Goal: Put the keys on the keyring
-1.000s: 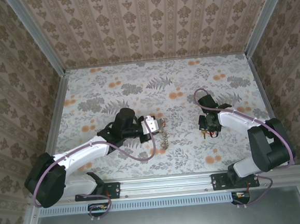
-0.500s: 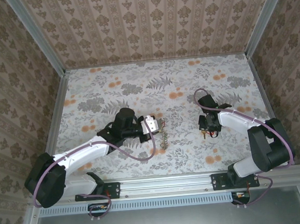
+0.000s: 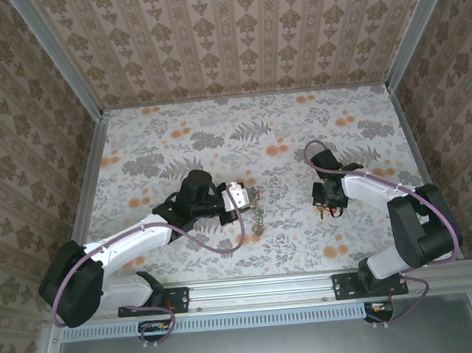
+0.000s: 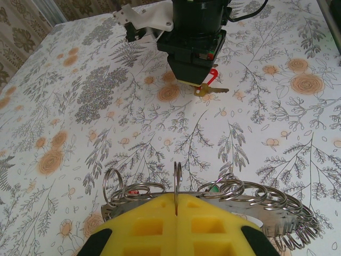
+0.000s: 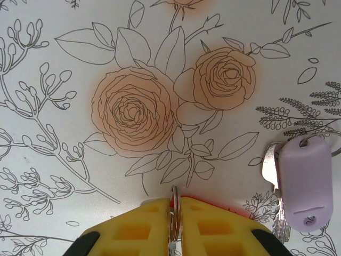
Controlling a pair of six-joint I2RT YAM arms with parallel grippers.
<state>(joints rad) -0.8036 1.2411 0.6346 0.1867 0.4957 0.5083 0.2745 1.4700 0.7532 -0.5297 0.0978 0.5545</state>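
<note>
The keyring (image 4: 256,201) is a flat metal ring edged with many small wire loops. It is held well above the table. My left gripper (image 4: 176,198) is shut on one upright loop (image 4: 177,173) of it, and red and green bits show behind the loops. From above, the keyring (image 3: 258,211) hangs off the left gripper (image 3: 242,197). My right gripper (image 5: 175,205) is slightly open around a key's small split ring, with red showing under the pads. From the left wrist, that red-tagged brass key (image 4: 209,89) sits under the right gripper (image 4: 193,80), at the table.
A second key with a lilac tag (image 5: 301,184) lies flat on the flowered table (image 5: 133,106), just right of my right gripper. Patterned walls and metal rails (image 3: 93,167) close in the table on three sides. About a hand's width of tabletop separates the two grippers.
</note>
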